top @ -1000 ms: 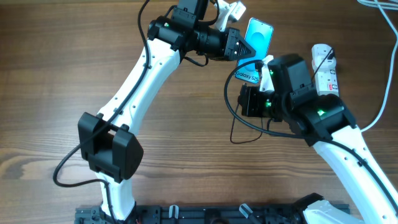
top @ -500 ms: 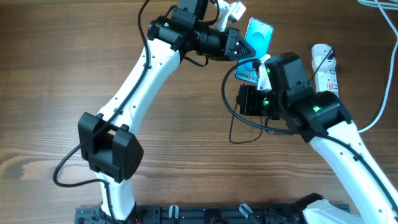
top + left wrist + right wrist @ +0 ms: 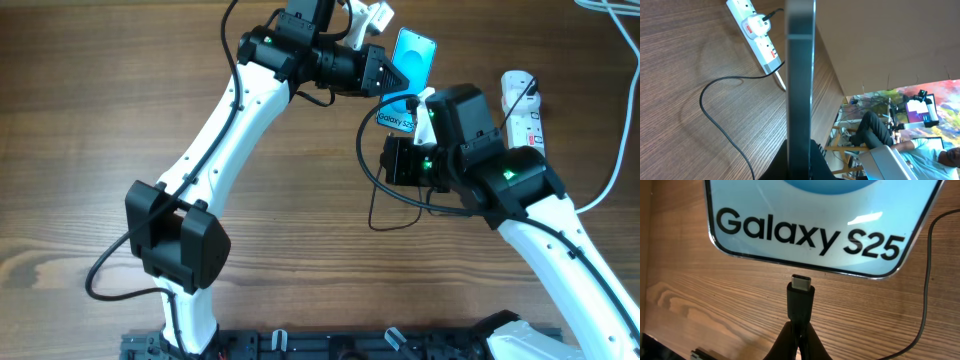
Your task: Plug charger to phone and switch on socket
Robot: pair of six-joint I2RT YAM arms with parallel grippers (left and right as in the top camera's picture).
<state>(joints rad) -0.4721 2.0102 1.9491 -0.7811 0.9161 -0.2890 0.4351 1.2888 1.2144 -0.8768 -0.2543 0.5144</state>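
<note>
The left gripper (image 3: 385, 72) is clenched on the phone (image 3: 415, 60) and holds it up near the far edge of the table (image 3: 100, 120). The right gripper (image 3: 799, 332) pinches the charger (image 3: 801, 297), with its tip just under the phone's bottom edge. The socket (image 3: 524, 110) lies by the right edge.

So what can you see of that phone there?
The phone is a thin flat slab with dark edges, a cyan screen and black lettering on it reading "Galaxy S25". The left gripper grips it at one side. The tip of the charger sits just short of its bottom edge, not yet in.
</note>
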